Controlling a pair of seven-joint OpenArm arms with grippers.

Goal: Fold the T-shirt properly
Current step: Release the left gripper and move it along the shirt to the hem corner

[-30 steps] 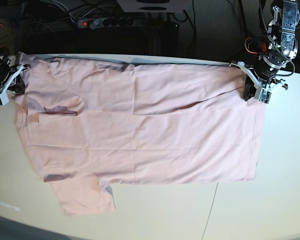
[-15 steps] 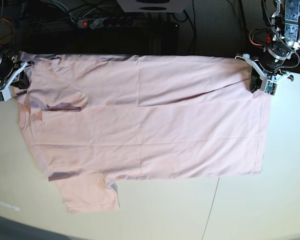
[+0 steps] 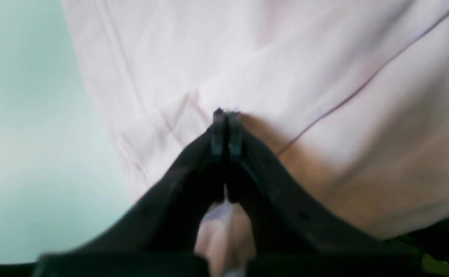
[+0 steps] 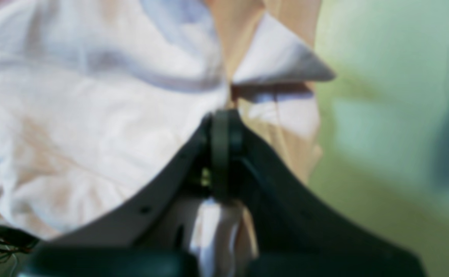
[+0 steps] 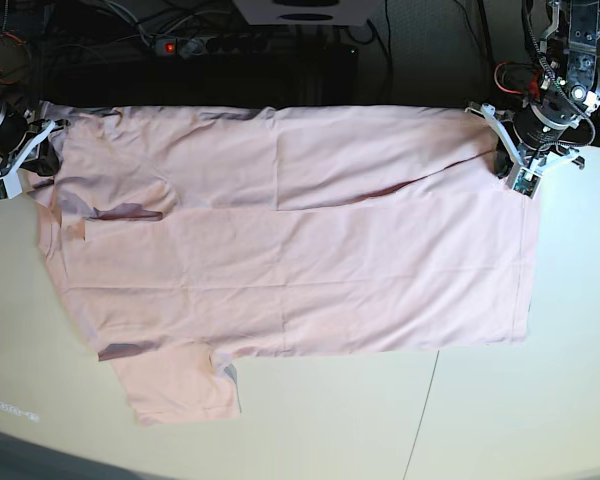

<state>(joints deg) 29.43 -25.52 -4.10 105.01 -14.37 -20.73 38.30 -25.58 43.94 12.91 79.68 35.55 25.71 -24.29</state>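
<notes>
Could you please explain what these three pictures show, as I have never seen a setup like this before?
This is a robot with two arms, each ending in a two-fingered clamp called a gripper. One picture looks down on the whole table; the other two come from small cameras mounted on the wrists, so they look along each gripper's fingers. A pale pink T-shirt lies spread across the table, plain side up, with one sleeve sticking out toward the near edge. The left gripper, on the right in the overview, is shut on the shirt's far corner at the hem end. The right gripper, on the left in the overview, is shut on the cloth at the sleeve end. The close-ups are blurred.
</notes>
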